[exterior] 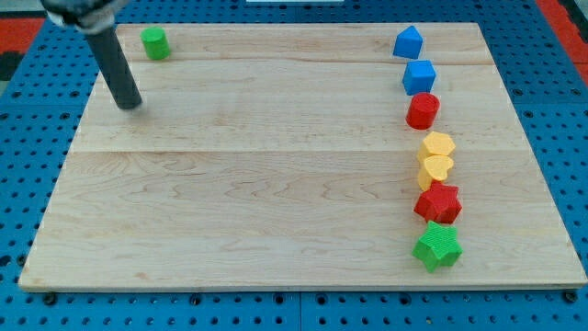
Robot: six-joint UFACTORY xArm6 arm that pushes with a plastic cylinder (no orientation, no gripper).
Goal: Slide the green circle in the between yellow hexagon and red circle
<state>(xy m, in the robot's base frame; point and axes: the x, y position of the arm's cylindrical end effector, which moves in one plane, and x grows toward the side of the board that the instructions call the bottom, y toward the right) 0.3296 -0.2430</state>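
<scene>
So my tip [130, 103] sits on the table [257, 184] near the view's top left — just below and left of the green circle [154, 42]. No claw shows, so I cannot tell its state. The slot by the red circle [423, 110] looks tight — a crooked push could knock neighbours. Two blue, two yellow, two red, two green.

Pale wooden desk [276, 184] of jointed planks, evenly lit, resting on a blue pegboard [28, 165] dotted with holes; red patches at the view's top corners.
</scene>
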